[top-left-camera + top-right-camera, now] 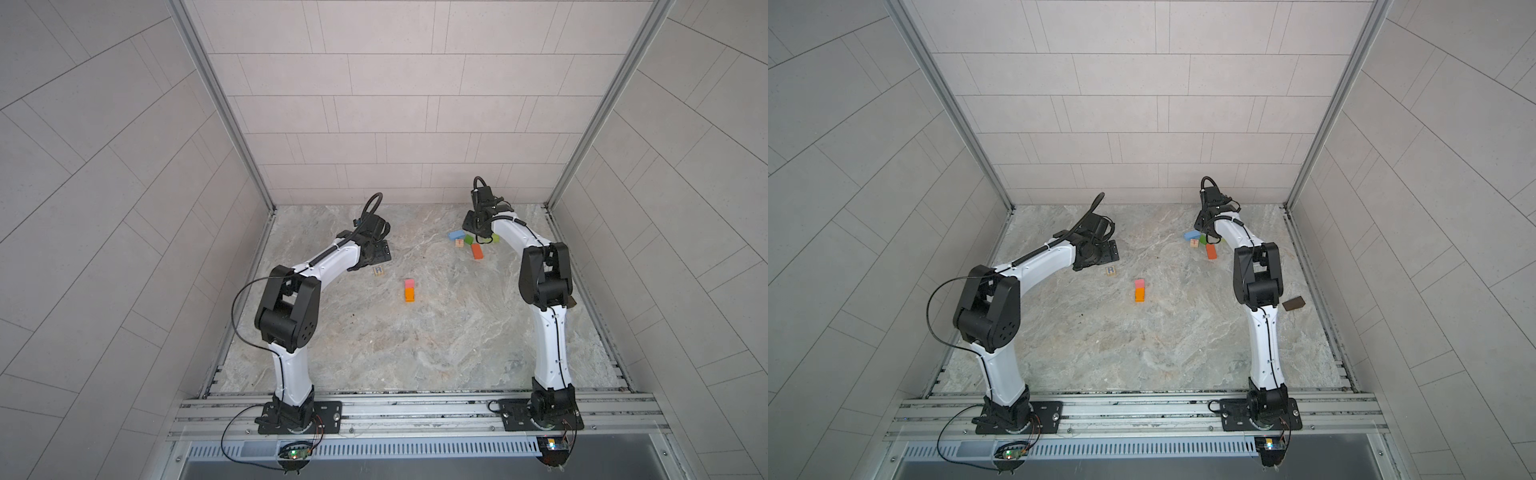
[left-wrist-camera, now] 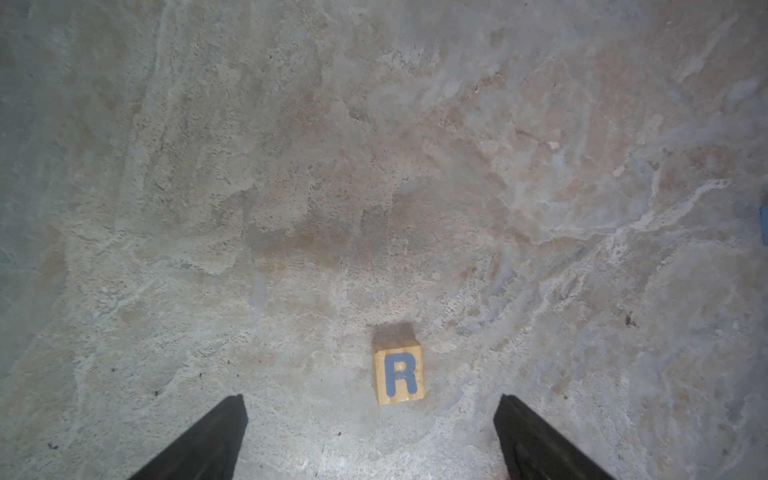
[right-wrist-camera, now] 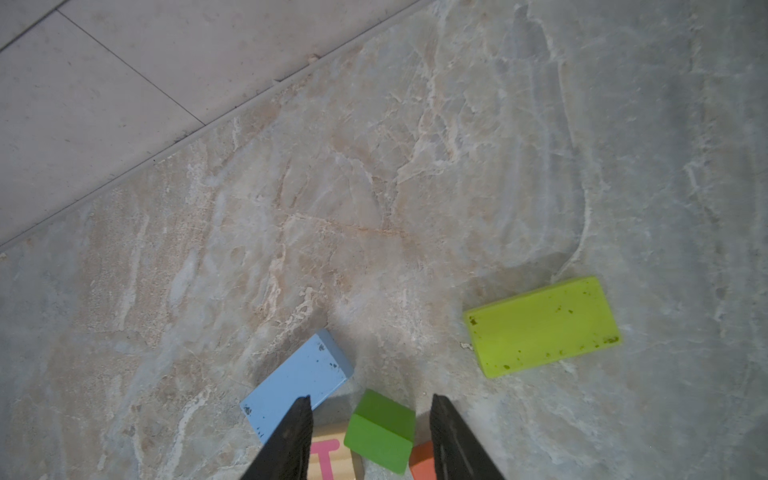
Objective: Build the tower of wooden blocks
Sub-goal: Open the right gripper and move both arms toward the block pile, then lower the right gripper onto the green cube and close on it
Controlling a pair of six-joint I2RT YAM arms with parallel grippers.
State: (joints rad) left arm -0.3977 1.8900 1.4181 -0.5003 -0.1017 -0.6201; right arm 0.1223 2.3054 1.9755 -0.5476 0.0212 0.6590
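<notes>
Your right hand (image 3: 370, 397) sits half-narrowed astride the green block (image 3: 380, 430), with small gaps showing either side and nothing gripped yet. Your left hand (image 2: 372, 397) hangs wide open over the R cube (image 2: 399, 372). At the middle of the tabletop (image 1: 415, 353), the tower (image 1: 409, 289) is just pink on orange. The blue block (image 3: 297, 382), lime block (image 3: 540, 326), T cube (image 3: 328, 457), second orange block (image 3: 422, 463) and dark brown block (image 1: 1293, 303) lie loose, so most stacking remains.

R cube (image 2: 399, 377): tan, blue letter up, between left gripper (image 2: 372, 401) tips, not touched. Green block (image 3: 380, 432) between right gripper (image 3: 370, 398) tips, gaps both sides. Blue block (image 3: 297, 384), T cube (image 3: 328, 455), orange block (image 3: 422, 461) just beside it. Lime block (image 3: 540, 326) flat, ahead, apart. Tower (image 1: 409, 289): pink on orange, well apart from both.
</notes>
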